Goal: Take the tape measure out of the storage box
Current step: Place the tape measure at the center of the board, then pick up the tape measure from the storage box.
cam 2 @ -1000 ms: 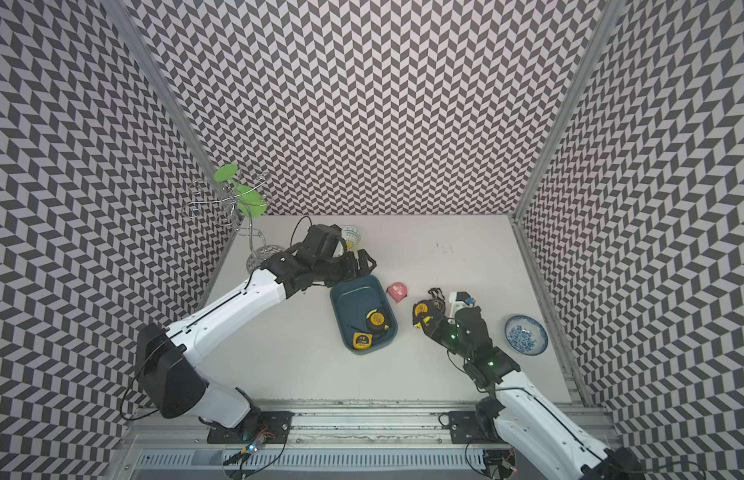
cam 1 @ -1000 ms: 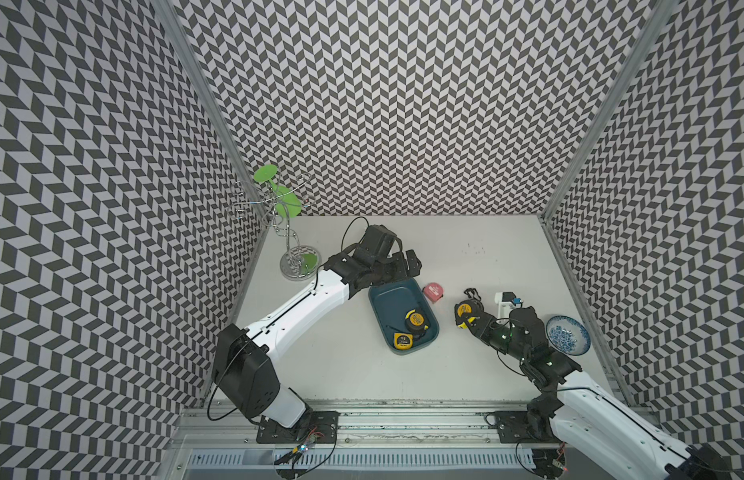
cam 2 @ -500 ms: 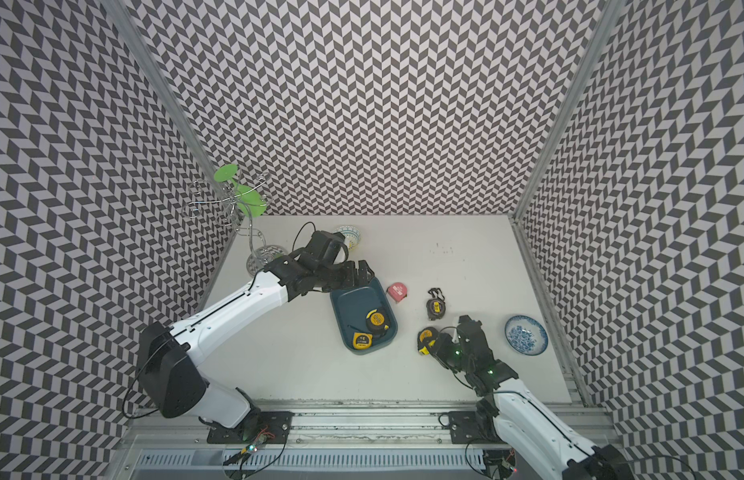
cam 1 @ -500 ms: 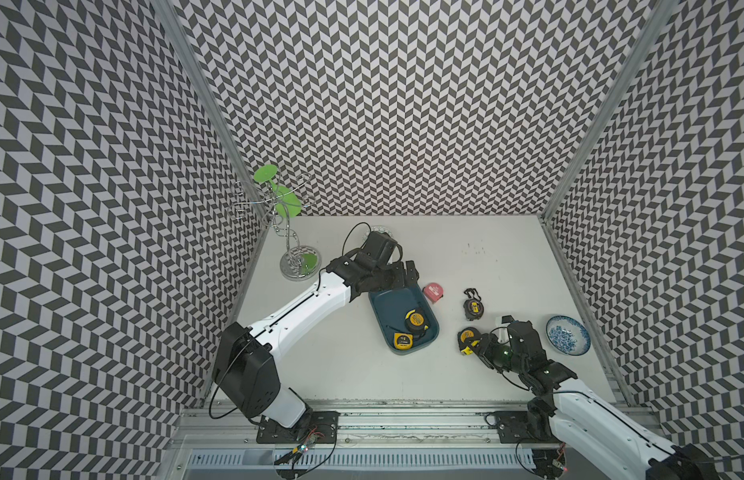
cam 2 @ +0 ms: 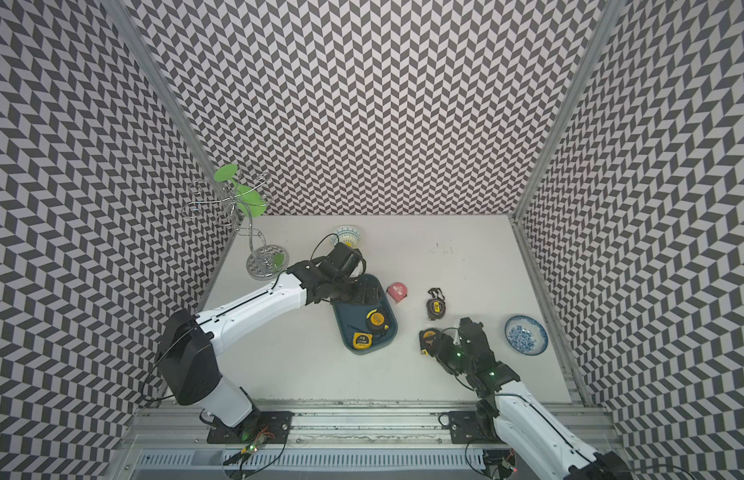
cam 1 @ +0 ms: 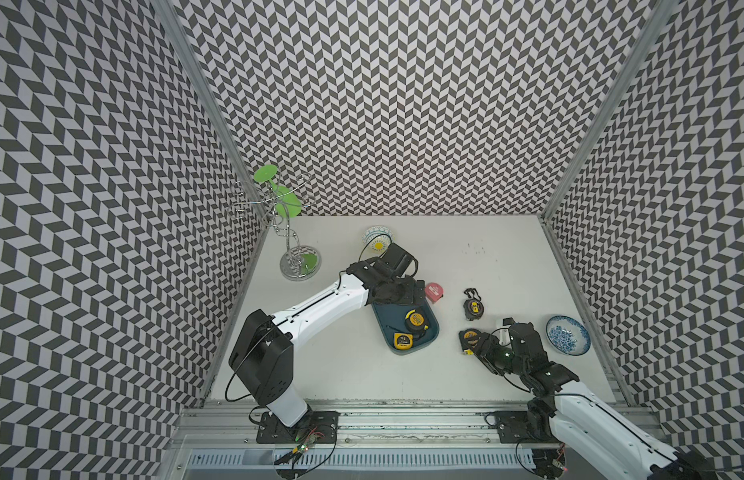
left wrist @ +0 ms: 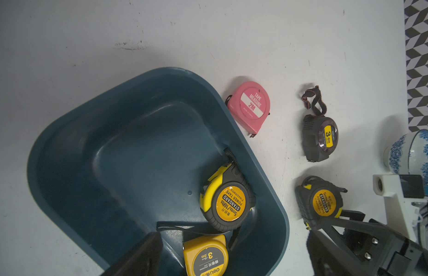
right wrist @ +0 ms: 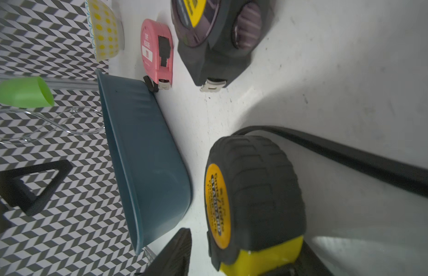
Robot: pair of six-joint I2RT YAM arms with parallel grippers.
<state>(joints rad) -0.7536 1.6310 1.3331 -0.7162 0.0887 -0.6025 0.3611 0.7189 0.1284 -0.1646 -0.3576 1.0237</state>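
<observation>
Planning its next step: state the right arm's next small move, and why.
Probably draw the right jaws back off the black-and-yellow tape measure: it rests on the table beside the storage box, and the jaws appear to stand apart from it on both sides.

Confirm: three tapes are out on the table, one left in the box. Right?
No, two are left in the box: a black-yellow tape and a yellow tape. The left wrist view shows both. Three out on the table is right.
</observation>
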